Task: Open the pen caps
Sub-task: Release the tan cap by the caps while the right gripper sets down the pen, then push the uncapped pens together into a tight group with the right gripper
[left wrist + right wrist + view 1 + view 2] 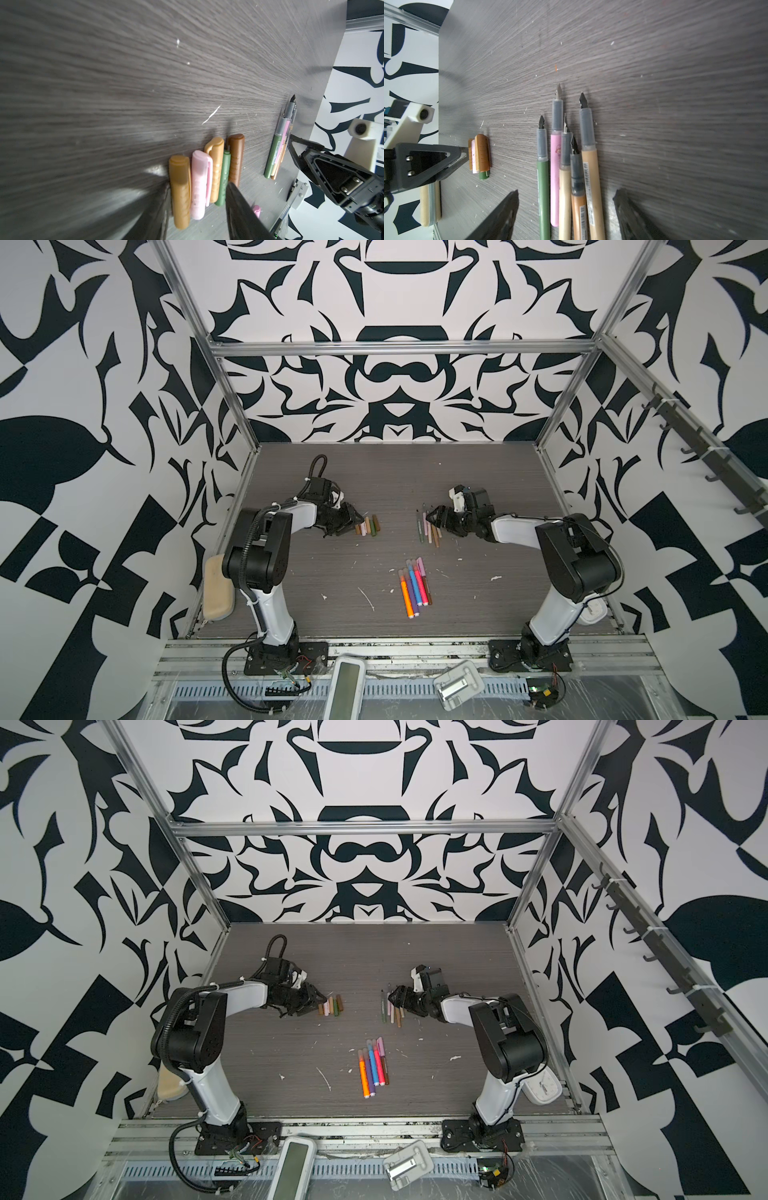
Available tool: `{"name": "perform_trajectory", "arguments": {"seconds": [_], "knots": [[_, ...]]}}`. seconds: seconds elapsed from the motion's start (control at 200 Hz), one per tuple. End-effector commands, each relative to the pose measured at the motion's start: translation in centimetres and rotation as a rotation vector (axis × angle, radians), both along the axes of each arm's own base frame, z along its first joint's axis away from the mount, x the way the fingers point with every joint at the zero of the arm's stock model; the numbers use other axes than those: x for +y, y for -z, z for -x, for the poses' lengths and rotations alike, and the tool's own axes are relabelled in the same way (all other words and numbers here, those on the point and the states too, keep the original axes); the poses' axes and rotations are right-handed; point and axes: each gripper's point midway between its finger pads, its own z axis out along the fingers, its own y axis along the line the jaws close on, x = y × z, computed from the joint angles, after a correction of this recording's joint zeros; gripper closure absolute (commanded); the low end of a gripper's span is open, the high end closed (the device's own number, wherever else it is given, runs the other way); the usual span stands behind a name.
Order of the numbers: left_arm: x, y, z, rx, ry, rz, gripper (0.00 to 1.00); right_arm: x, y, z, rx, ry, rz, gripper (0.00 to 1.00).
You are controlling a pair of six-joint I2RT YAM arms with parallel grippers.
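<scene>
While both arms reached forward low over the bench [332,472], elbows bent and wrists turned inward toward each other, the left claw [353,523] stood with its jaws partly apart. The row of pen caps [368,526] lay at its tips, their near ends between its fingers [239,203]. The right claw [435,516] gaped wider and empty, straddling the barrels of five uncapped pens [564,176], nibs pointing away from it. The capped pens [413,587] lay well behind both claws.
</scene>
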Motion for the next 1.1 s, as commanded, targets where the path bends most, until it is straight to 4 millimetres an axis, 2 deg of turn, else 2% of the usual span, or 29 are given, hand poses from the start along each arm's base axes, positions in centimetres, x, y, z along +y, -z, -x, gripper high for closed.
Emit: {"name": "perform_trajectory", "arguments": {"seconds": [0.0,0.33,0.505,0.65,0.79,0.9,1.095], "knots": [[0.3,1.9,1.4,0.076,0.010,-0.030,0.54,-1.5,4.1,2.6,0.166,0.027,0.080,0.24],[0.4,1.4,1.5,0.047,0.000,-0.027,0.54,-1.5,3.4,3.1,0.138,0.023,0.060,0.24],[0.4,1.5,1.4,0.048,-0.001,-0.019,0.54,-0.5,3.1,3.7,0.134,-0.014,0.021,0.28],[1.2,1.0,1.3,0.025,-0.033,-0.042,0.54,-0.5,3.2,3.8,0.134,-0.013,0.036,0.29],[1.5,1.0,1.3,0.021,-0.042,-0.042,0.54,0.6,3.0,3.8,0.133,-0.056,0.037,0.33],[1.5,1.3,1.2,0.032,-0.047,-0.030,0.54,-0.4,2.8,3.9,0.128,-0.004,0.176,0.28],[1.5,1.3,1.2,0.031,-0.050,-0.018,0.54,-2.2,-0.4,3.6,0.069,0.054,0.613,0.18]]}}
